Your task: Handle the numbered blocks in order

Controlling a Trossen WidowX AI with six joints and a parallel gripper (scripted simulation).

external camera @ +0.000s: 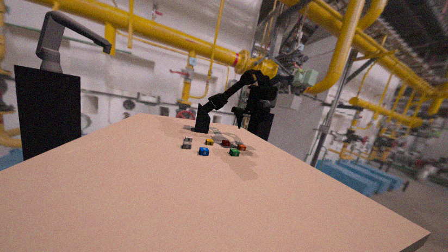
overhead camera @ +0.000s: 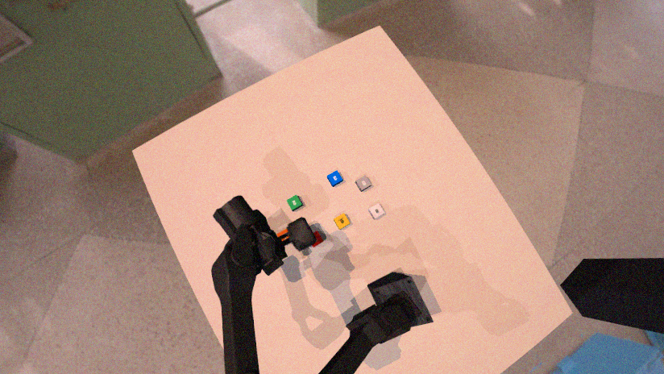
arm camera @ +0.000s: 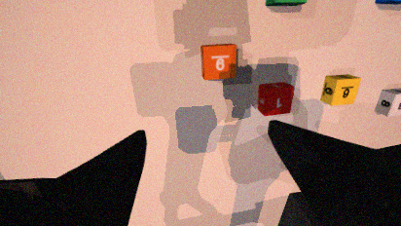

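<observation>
The arm is black, with thick angular links and bulky joints. Its gripper has two black fingers, which become narrow toward blunt tips.

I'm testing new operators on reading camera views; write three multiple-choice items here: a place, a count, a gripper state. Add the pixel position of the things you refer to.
1. In the top view, which block sits beside the blue one?
A) grey
B) red
C) orange

2. How many blocks does the exterior view show?
A) four
B) seven
C) ten

3. How is the gripper?
A) shut on a block
B) shut, empty
C) open, empty

1 A: the grey block (overhead camera: 363, 183) (external camera: 186, 145) lies next to the blue block (overhead camera: 334, 178) (external camera: 203, 151).
2 B: seven separate blocks stand on the table (overhead camera: 371, 93) (external camera: 187, 194).
3 C: the gripper (arm camera: 208, 131) has its fingers apart, nothing between.
</observation>
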